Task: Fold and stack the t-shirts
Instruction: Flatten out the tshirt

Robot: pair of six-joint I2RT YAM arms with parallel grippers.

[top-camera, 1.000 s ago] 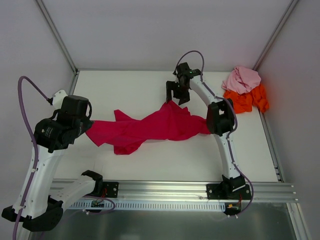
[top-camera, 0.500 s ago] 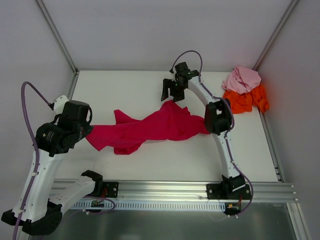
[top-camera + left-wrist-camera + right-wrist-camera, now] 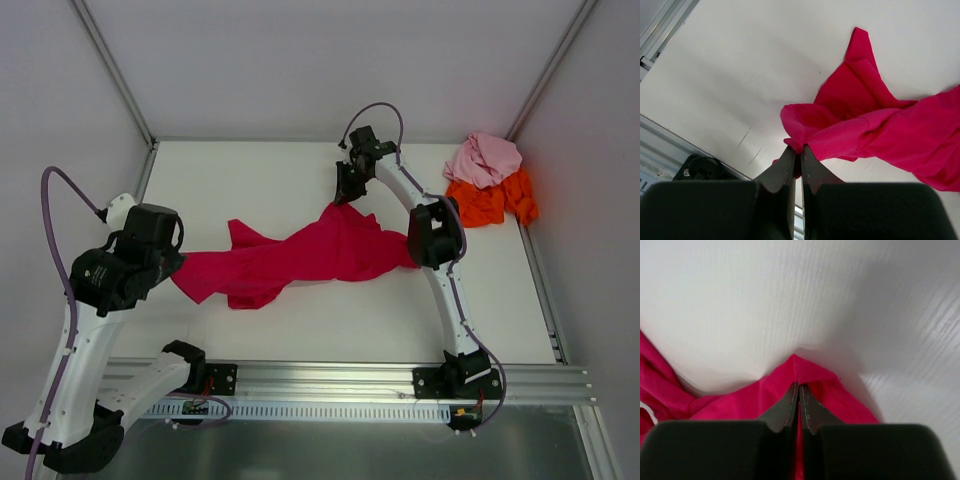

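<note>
The crimson-magenta t-shirt [image 3: 300, 257] lies stretched and twisted across the middle of the table. My left gripper [image 3: 176, 265] is shut on its left end, where the cloth [image 3: 840, 135] bunches at the fingertips and is held well above the table. My right gripper [image 3: 341, 197] is shut on the far corner of the same shirt, a hemmed point of cloth [image 3: 807, 371] pinched between the fingers [image 3: 812, 412]. The pale pink t-shirt [image 3: 483, 158] lies crumpled on the bright orange t-shirt [image 3: 495, 200] in the back right corner.
White walls enclose the table [image 3: 250, 180] on three sides, with metal frame posts at the back corners. An aluminium rail [image 3: 350, 385] runs along the near edge and carries both arm bases.
The right gripper has dropped onto the shirt's far corner and closed on it. The left gripper has kept its hold and shifted slightly lower in the top view.
</note>
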